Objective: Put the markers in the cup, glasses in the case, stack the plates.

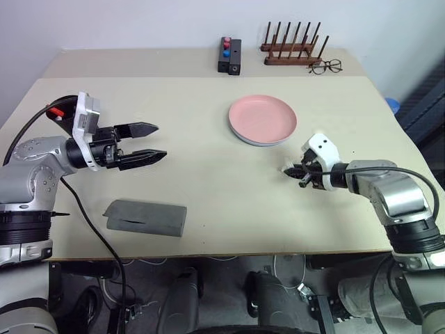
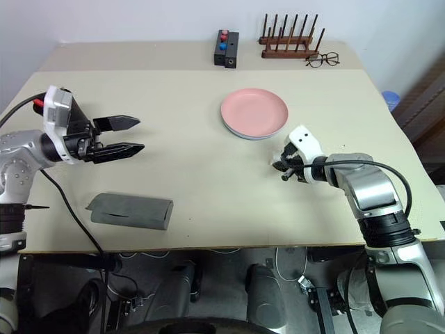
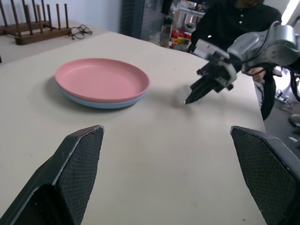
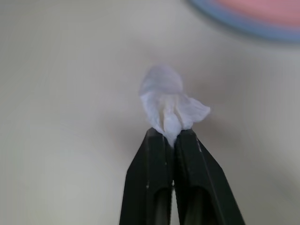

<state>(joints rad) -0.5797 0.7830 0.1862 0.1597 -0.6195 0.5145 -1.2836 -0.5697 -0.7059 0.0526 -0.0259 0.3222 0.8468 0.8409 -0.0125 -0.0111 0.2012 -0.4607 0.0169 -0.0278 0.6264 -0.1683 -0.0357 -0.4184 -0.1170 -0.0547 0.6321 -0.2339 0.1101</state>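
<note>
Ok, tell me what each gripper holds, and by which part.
The right gripper pinches a small white crumpled tissue by its near edge. The left gripper holds nothing, jaws open.

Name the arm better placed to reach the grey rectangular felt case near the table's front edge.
Left. The left gripper is open and empty, on the same side as the grey rectangular felt case. The right gripper is shut on a crumpled white tissue, across the table.
</note>
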